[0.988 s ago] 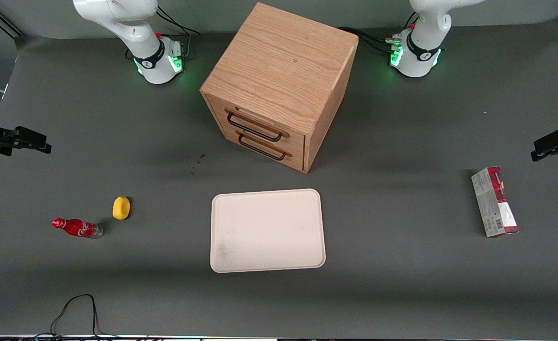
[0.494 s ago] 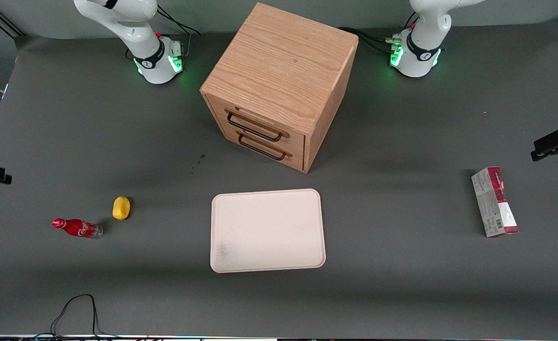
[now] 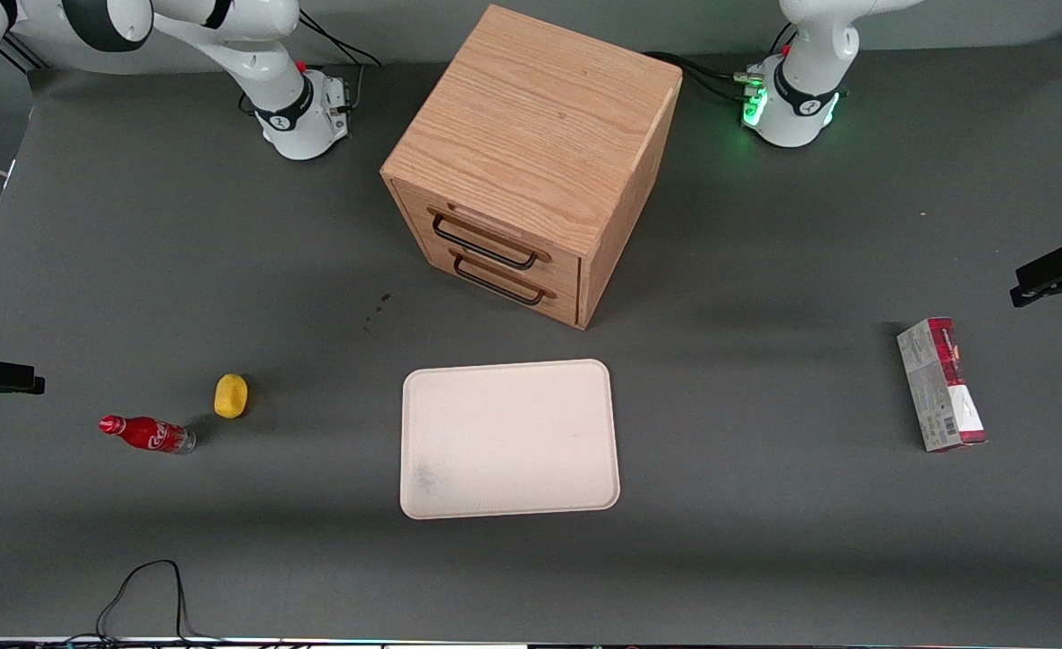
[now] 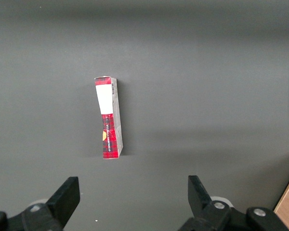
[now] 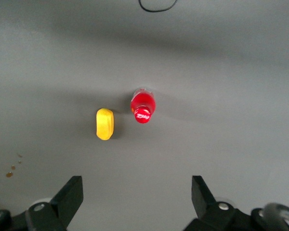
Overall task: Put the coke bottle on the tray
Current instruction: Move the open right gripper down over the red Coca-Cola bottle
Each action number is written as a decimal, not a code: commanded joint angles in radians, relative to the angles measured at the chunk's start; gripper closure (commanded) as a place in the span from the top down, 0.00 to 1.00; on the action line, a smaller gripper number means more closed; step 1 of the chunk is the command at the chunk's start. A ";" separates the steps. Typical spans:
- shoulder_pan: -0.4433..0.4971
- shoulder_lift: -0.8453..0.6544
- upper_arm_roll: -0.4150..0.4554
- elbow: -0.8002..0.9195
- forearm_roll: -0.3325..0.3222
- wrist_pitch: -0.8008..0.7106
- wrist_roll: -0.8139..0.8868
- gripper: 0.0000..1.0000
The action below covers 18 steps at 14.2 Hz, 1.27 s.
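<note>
- Toward the working arm's end of the table stands the coke bottle point(image 3: 146, 434), upright, just beside the yellow lemon-shaped lump point(image 3: 231, 396) and well apart from the tray point(image 3: 509, 439).
- Your gripper point(image 5: 137, 197) hovers high above the bottle, fingers spread wide, holding nothing.
- Expect a light, stiff, smooth little bottle that could slip or tip; pinch the red body below the cap point(image 5: 143, 115).
- White script runs along the body, probably the Coca-Cola mark; you cannot read it letter by letter.
</note>
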 commanded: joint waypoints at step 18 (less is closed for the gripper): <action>0.011 -0.015 -0.002 -0.499 0.042 0.579 0.012 1.00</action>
